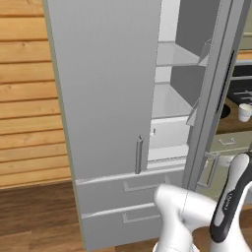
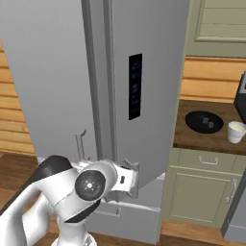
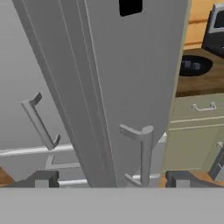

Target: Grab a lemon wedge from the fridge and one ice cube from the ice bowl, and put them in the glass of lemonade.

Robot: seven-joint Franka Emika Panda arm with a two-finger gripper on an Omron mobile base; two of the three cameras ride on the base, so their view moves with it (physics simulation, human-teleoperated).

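The fridge (image 1: pixel 108 98) has its right door (image 2: pixel 144 86) swung out on its hinge, pale shelves (image 1: pixel 172 101) showing behind it — the left door is shut. In the hand view the pincer (image 3: pixel 111 179) has its jaws spread wide, gripping nothing, one dark tip either side of the open door's bar handle (image 3: pixel 145 153) and apart from it. On the tabletop (image 2: pixel 192 132) to the right, the black bowl (image 2: pixel 204 121) sits toward the back with two small cubes (image 2: pixel 207 121) inside; the glass (image 2: pixel 236 131) is just beside it, nearer the front edge.
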